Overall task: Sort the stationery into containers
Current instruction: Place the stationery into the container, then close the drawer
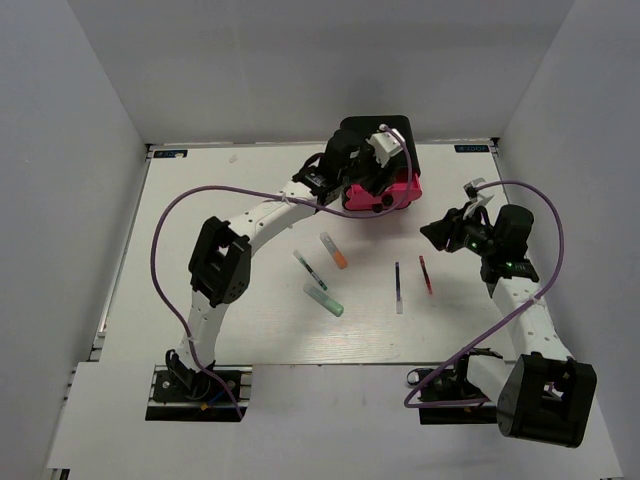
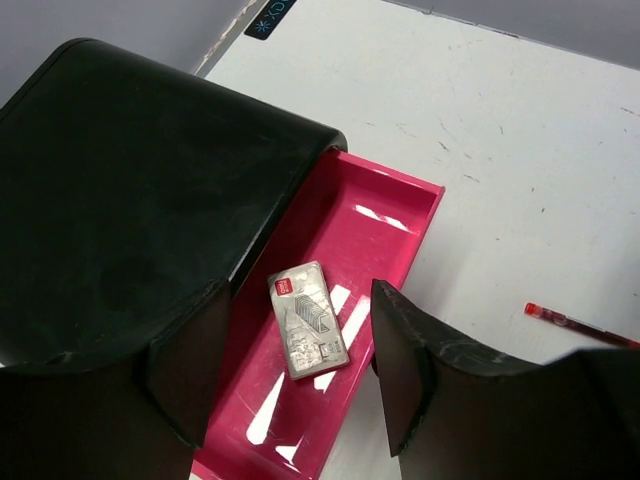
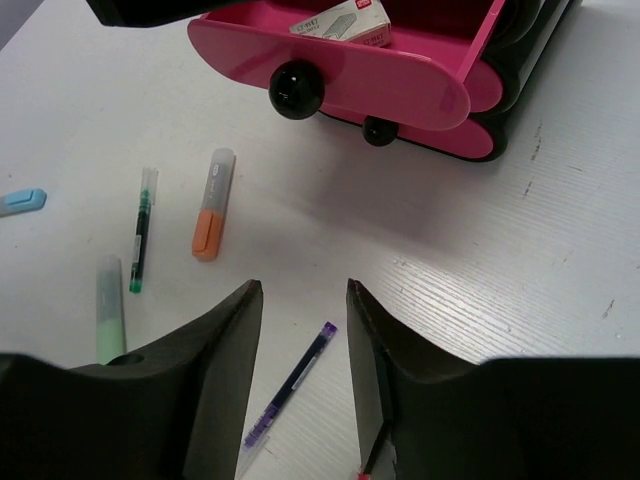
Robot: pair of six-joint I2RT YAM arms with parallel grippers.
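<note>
The left gripper (image 2: 300,298) hangs over the pulled-out top drawer (image 2: 395,215) of the glossy black cabinet (image 2: 130,190), its two fingers spread wide with nothing between them. Straight below that gap a small white box (image 2: 308,320) (grey print, a red patch in one corner) lies flat on the pink drawer floor, diagonally across the drawer and close to the cabinet mouth. Seen from the right wrist, the open drawer's front carries a round black knob (image 3: 296,90), and a second knob (image 3: 377,131) sits on the shut drawer front beneath it.

The right gripper (image 3: 302,300) hovers above the white table (image 1: 260,330) in front of the cabinet and apart from it, fingers parted and holding nothing. Below it a purple pen (image 3: 290,385) lies slantwise on the table, one end reaching into the gap between the fingers as that camera sees it. Further left in the same view lie an orange marker (image 3: 213,218), a thin green pen (image 3: 140,235) just beside it, a green marker (image 3: 108,310) nearer the camera, and a light blue marker (image 3: 22,201) cut off by the picture edge. In the overhead view a red pen (image 1: 426,274) lies just beside the purple pen, on the right arm's side, and the loose items on the table do not touch one another
</note>
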